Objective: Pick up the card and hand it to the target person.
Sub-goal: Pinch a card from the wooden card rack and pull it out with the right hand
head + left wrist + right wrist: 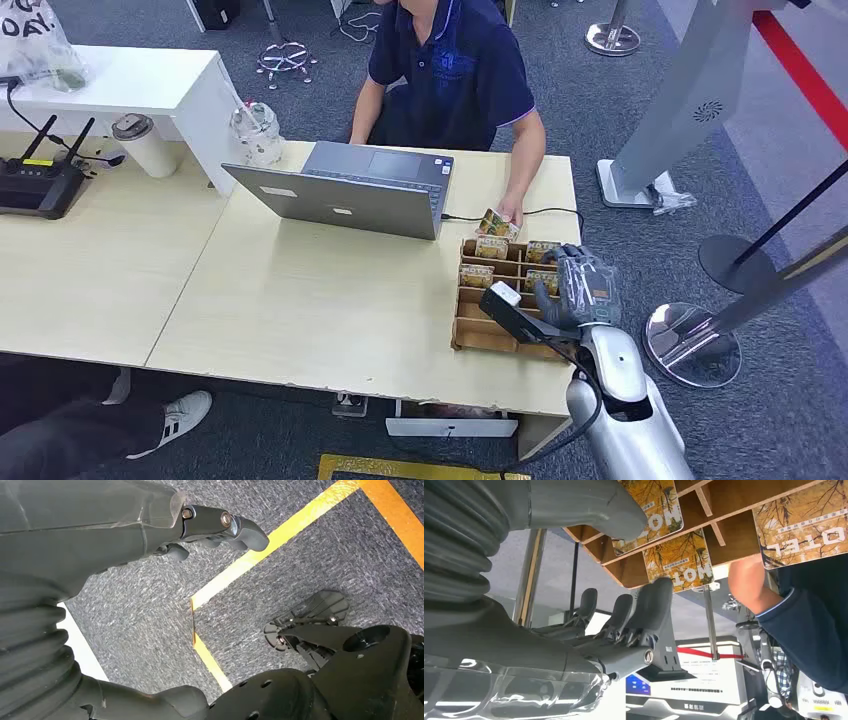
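R hand [580, 290] hovering over the far right end of the wooden tray [478, 335], fingers spread, gripping nothing. Card [497, 224] sitting in the person's hand [511, 212], just beyond the tray's far edge. L hand [220, 525] hanging over carpet, fingers apart, empty.

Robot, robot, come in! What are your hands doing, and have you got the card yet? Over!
Right robot hand open over the wooden card box, no card yet. Left robot hand holds nothing. Person's hand touching a card at the box's far end.
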